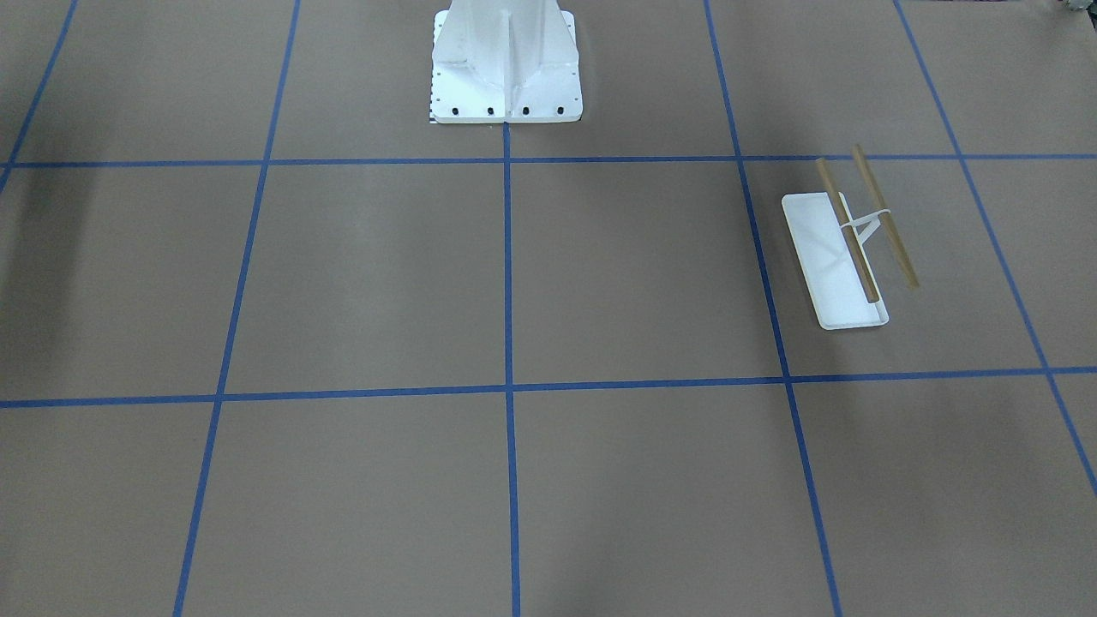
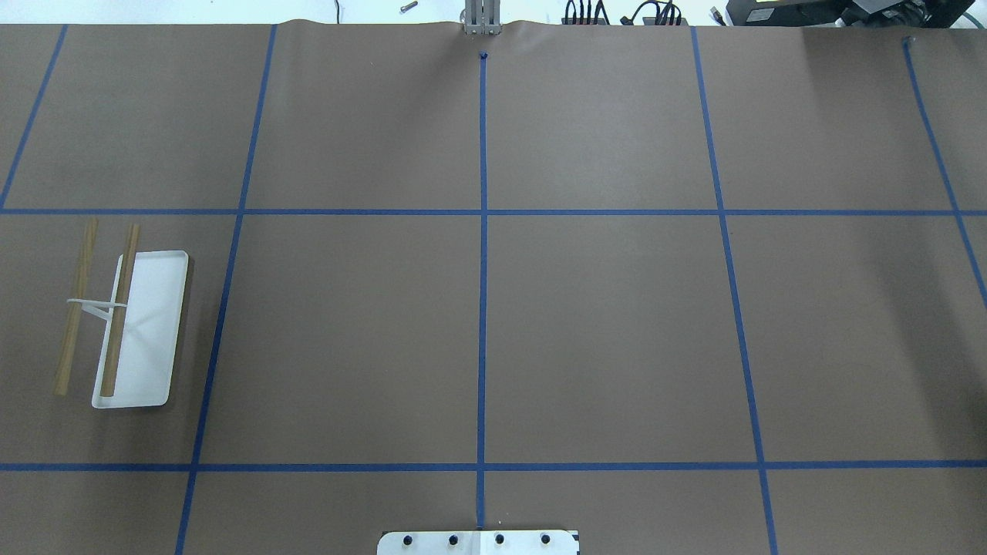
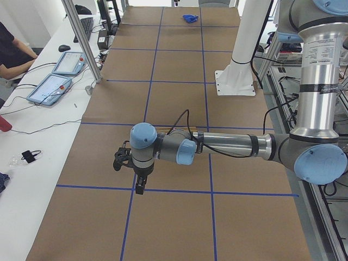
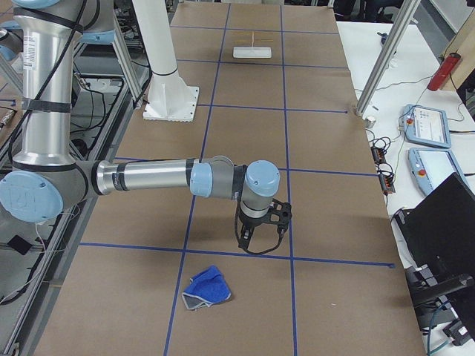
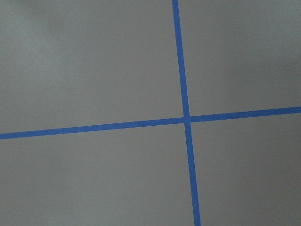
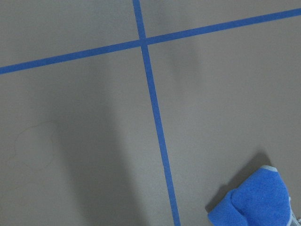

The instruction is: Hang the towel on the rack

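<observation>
The flat table (image 2: 601, 331) is covered in matte brown paper gridded with blue tape. A glossy white metal pedestal (image 1: 506, 60) stands on it. The small rack (image 2: 154, 308), a smooth white rectangular tray under two parallel tan wooden rods, sits toward the robot's left end. The soft royal-blue towel (image 4: 208, 288) lies crumpled, with a grey underside showing, at the right end and well apart from the rack. The right gripper (image 4: 260, 241) hangs just beside the towel, and the left gripper (image 3: 138, 185) hangs over bare paper. Whether either gripper's jaws are parted cannot be told.

Blue towel (image 4: 208, 288) lies crumpled, well apart from the upright white, wooden-rodded rack (image 1: 820, 244)
</observation>
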`<state>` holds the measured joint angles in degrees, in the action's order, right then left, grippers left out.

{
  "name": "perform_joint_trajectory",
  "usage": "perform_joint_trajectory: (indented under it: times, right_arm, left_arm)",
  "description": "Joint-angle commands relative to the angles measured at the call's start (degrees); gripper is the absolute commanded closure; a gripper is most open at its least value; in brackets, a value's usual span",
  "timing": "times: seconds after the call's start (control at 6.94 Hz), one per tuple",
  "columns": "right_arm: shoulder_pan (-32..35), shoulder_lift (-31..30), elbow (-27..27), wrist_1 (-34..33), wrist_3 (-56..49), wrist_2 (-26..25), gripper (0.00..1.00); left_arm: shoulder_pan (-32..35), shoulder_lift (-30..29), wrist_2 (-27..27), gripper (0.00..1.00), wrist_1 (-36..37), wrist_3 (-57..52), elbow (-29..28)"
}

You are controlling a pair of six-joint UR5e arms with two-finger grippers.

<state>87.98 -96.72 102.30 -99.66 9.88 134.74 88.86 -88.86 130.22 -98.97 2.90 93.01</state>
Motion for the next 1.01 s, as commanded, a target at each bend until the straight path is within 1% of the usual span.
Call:
perform_joint_trajectory:
  times: [0.0,0.86]
  right_arm:
    - [0.17,-1.09,1.39,0.34,-0.56,0.51,0.00]
    - [0.18,-0.75,1.15,0.34,-0.13,-0.09,0.00]
  left_arm:
    - [0.00,0.00,0.03,0.02,-0.26,0.00,-0.02]
    - [-0.09,-0.09,-0.32,0.02,-0.61,-0.44,-0.46]
